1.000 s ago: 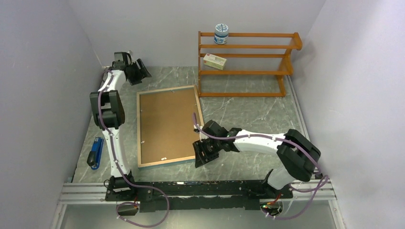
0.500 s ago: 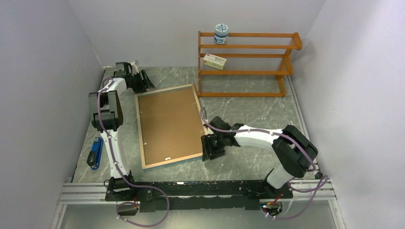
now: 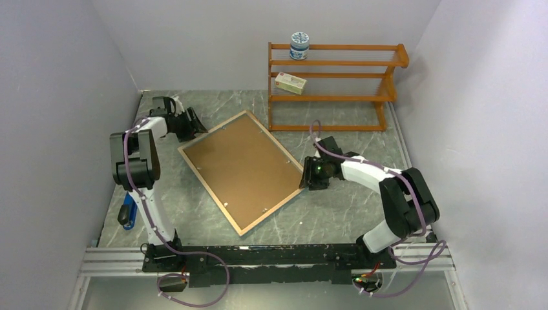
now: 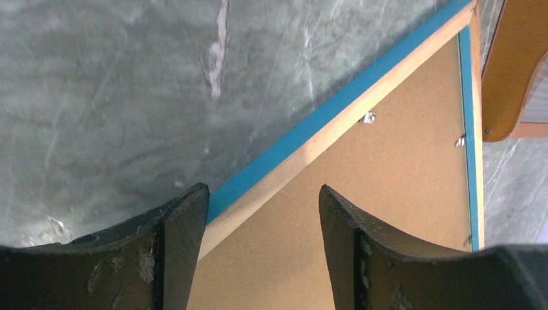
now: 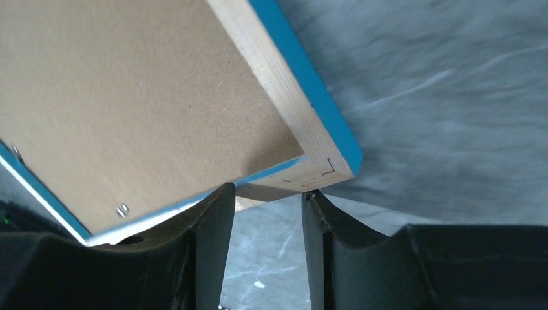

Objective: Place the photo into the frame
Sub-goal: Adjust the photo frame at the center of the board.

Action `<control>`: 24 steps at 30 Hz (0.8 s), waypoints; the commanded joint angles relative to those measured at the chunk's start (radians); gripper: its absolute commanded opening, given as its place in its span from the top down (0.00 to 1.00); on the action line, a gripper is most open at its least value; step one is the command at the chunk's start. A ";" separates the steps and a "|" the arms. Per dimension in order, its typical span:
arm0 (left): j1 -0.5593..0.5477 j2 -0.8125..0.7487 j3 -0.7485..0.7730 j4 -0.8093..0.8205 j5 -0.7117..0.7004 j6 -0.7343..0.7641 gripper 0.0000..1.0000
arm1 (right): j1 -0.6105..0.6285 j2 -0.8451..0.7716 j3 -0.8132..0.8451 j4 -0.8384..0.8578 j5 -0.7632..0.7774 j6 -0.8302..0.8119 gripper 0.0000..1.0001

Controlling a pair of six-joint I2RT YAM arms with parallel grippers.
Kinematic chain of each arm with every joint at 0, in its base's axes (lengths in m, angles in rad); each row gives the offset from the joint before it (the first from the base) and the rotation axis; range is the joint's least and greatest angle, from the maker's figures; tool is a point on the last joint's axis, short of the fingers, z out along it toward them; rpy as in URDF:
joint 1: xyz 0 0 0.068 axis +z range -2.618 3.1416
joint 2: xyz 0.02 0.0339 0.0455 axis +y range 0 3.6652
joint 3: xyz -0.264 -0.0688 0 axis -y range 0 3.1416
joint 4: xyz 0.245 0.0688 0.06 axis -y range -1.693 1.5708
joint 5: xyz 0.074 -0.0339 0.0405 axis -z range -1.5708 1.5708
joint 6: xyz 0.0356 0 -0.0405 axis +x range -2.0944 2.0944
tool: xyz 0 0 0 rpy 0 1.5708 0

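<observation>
Rotated diagonally on the grey marbled table (image 3: 342,213), the thin blue wood-rimmed frame (image 3: 242,169) sits between left gripper (image 3: 194,128), fingers apart at far-left rim, and right gripper (image 3: 307,178), grip unclear.

The frame (image 3: 240,169) lies face down, skewed diagonally, brown back up, blue-edged.

Soft, even light falls from above, and the counter (image 3: 336,216) carries only faint shadows beside the arms. The top view is sharp. In both wrist views the close fingers (image 4: 174,258) look dark and slightly blurred.
</observation>
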 commanded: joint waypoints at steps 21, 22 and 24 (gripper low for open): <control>-0.074 -0.348 -0.584 0.039 0.177 -0.403 0.26 | -0.229 0.116 0.149 0.287 0.006 0.120 0.55; -0.082 -0.362 -0.610 0.054 0.185 -0.412 0.27 | -0.232 0.119 0.155 0.292 0.002 0.115 0.54; -0.098 -0.391 -0.650 0.060 0.186 -0.412 0.27 | -0.236 0.126 0.176 0.280 0.010 0.104 0.53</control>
